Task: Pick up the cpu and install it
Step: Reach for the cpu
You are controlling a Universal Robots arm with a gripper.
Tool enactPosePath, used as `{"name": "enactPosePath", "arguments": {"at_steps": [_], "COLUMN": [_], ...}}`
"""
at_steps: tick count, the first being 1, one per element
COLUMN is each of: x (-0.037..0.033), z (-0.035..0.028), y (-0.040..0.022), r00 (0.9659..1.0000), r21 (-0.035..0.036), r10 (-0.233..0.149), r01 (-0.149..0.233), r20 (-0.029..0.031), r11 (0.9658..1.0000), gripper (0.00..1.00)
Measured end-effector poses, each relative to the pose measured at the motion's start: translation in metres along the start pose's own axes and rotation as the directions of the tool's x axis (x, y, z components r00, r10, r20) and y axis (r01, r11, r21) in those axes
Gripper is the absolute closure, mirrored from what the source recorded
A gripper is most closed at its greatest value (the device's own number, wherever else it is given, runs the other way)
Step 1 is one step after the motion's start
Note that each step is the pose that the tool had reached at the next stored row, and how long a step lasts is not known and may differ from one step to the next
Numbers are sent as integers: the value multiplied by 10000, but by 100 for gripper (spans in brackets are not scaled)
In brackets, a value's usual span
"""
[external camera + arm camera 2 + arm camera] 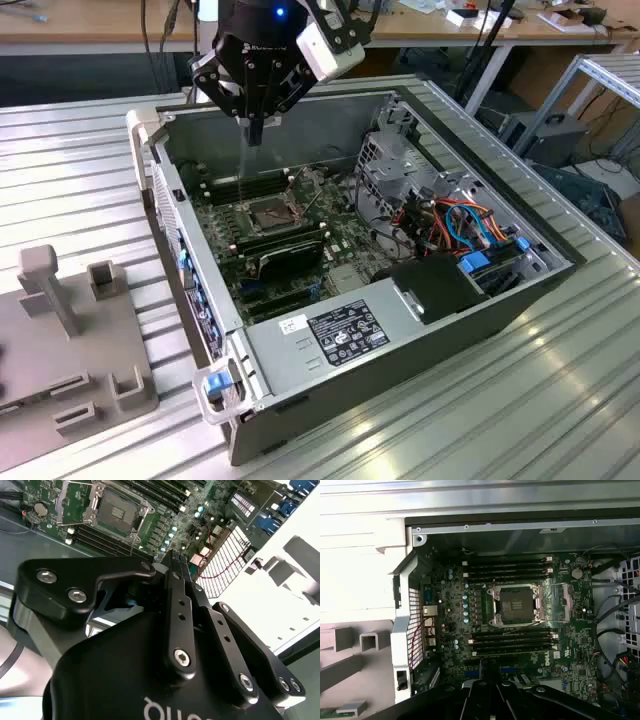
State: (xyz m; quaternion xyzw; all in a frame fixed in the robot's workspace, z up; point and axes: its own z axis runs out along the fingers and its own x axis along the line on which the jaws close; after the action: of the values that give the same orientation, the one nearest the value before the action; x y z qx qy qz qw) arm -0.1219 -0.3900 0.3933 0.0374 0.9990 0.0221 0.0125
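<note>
One thing I cannot tell: where the cpu lies. The socket (270, 213) on the board shows a dark centre. In the exterior view the gripper (254, 135) hangs at twelve o'clock from that socket, its fingers pressed together. The power-supply box (330, 335) sits at five o'clock, the grey fixture (70, 350) at eight o'clock, outside the case (165, 195).

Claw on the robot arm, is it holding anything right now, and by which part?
It is holding nothing. The black claw hangs above the open grey metal computer case, over its green motherboard.
</note>
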Motion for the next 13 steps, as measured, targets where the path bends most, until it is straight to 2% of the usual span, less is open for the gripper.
{"name": "enactPosePath", "arguments": {"at_steps": [9,13], "x": [14,44], "z": [0,1], "y": [2,0], "r00": [10000,10000], "r21": [0,0], "r10": [0,0], "r01": [0,0], "r20": [0,1], "r11": [10000,10000], "gripper": [89,89]}}
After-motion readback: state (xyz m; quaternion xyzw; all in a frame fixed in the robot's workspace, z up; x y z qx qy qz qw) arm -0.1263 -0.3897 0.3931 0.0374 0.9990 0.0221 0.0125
